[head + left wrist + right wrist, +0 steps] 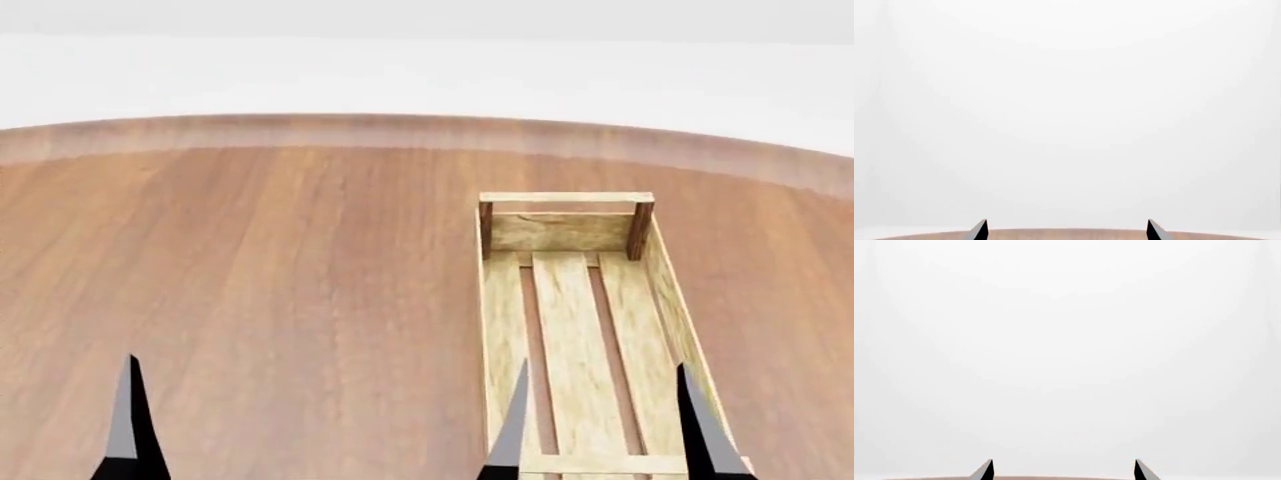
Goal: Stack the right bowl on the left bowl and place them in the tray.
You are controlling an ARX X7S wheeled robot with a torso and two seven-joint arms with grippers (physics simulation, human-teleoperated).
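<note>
Right now the head view shows a round wooden table (pixel 267 280) filling most of the frame, its far edge curving across the upper part against a pale, blank background. The tray (pixel 574 330) lies on the table in the right half of the frame, a long light-wood crate running from mid-frame down to the lower edge, with three floor slats, low sides and dark corner posts at its far end; its floor slats are bare. At the bottom right, the two dark pointed fingertips of the right tool (pixel 603 425) stand well apart, one over the tray's left side rail and one over its right side rail, so this tool is spread wide and grips nothing. At the bottom left, a single dark fingertip of the left tool (pixel 130 420) rises over bare table, well apart from the tray. In the left wrist view, the left tool (pixel 1067 231) shows two dark tips set wide apart at the lower edge, released, with only a thin strip of table (pixel 1067 235) beneath and blank white beyond. Likewise the right wrist view shows the right tool (pixel 1064 471) with its tips far apart over a sliver of table edge.
</note>
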